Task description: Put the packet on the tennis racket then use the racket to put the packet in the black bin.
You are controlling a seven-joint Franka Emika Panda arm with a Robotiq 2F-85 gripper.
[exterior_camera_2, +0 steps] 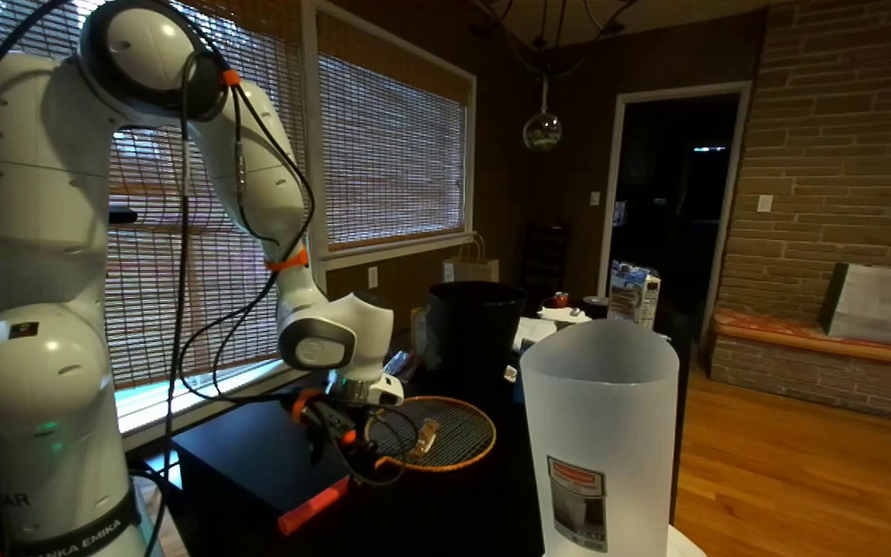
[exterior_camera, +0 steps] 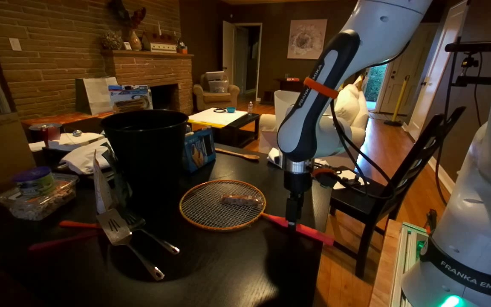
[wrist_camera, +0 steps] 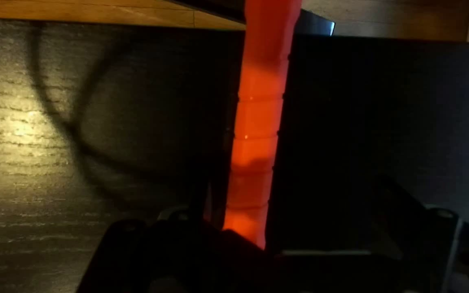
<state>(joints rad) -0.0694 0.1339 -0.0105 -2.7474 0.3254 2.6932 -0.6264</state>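
Observation:
The packet (exterior_camera: 241, 200) lies on the strings of the tennis racket (exterior_camera: 203, 204), which rests flat on the dark table. In an exterior view, the same packet (exterior_camera_2: 425, 439) shows on the racket's mesh (exterior_camera_2: 465, 435). Behind the racket head stands the black bin (exterior_camera: 145, 149), upright; its inside is hidden. My gripper (exterior_camera: 292, 224) points down at the red handle (exterior_camera: 316, 234). In the wrist view the gripper (wrist_camera: 295, 189) is open, with its jaws wide apart; the handle (wrist_camera: 255, 122) runs between them, nearer the left finger. The fingers are very dark there, so contact is unclear.
Metal spatulas (exterior_camera: 115, 228) lie left of the racket. A clear tub (exterior_camera: 45, 200) sits at the far left, a blue box (exterior_camera: 200, 149) beside the bin. A tall translucent bin (exterior_camera_2: 608, 433) stands at the table's side. A chair (exterior_camera: 382, 192) is close to the handle end.

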